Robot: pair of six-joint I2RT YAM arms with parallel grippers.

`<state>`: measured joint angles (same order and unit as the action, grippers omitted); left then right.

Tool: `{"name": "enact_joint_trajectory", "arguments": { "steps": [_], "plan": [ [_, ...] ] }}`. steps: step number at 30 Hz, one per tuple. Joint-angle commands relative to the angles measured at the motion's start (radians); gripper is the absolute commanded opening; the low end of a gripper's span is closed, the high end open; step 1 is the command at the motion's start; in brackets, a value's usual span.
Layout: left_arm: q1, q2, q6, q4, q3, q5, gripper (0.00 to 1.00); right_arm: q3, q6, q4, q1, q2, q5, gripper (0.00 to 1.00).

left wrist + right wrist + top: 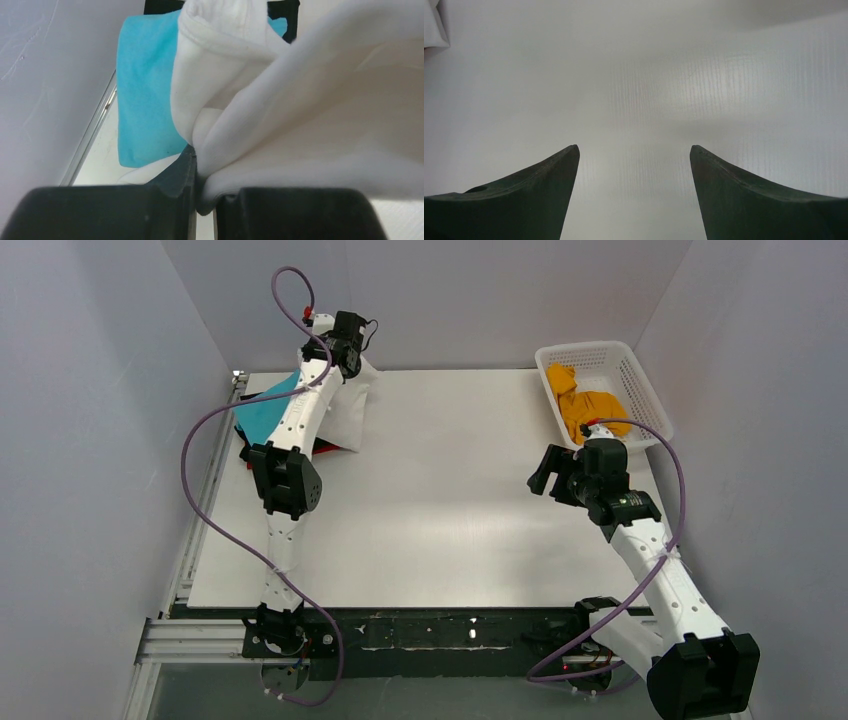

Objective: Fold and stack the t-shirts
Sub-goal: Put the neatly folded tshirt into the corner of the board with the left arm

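Note:
My left gripper is at the far left of the table, shut on a fold of the large white t-shirt, which hangs from it. In the left wrist view the white t-shirt is pinched between my fingers, at the gripper. The teal t-shirt lies beneath, also in the left wrist view. A red edge shows under the pile. An orange t-shirt lies in the basket. My right gripper is open and empty above bare table, as the right wrist view shows.
The white lattice basket stands at the table's far right corner, just behind my right arm. Grey walls close in on the left, back and right. A metal rail runs along the table's left edge. A dark strip shows behind the teal shirt.

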<state>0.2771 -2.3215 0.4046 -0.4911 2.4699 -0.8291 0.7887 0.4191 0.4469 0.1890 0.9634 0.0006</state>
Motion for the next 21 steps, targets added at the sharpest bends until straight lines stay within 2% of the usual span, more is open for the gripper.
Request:
{"name": "enact_joint_trajectory", "arguments": {
  "steps": [1, 9, 21],
  "plan": [
    [-0.015, 0.082, -0.047, 0.044, 0.012, -0.098, 0.00, 0.029, -0.001, -0.026, -0.009, 0.009, 0.007, 0.89],
    [-0.029, 0.077, -0.146, 0.168, 0.048, -0.132, 0.00, 0.030, 0.005, -0.023, -0.011, 0.019, -0.018, 0.89],
    [-0.103, 0.103, -0.099, 0.222, 0.060, -0.098, 0.00, 0.035, 0.010, -0.016, -0.011, 0.054, -0.052, 0.87]
  ]
}}
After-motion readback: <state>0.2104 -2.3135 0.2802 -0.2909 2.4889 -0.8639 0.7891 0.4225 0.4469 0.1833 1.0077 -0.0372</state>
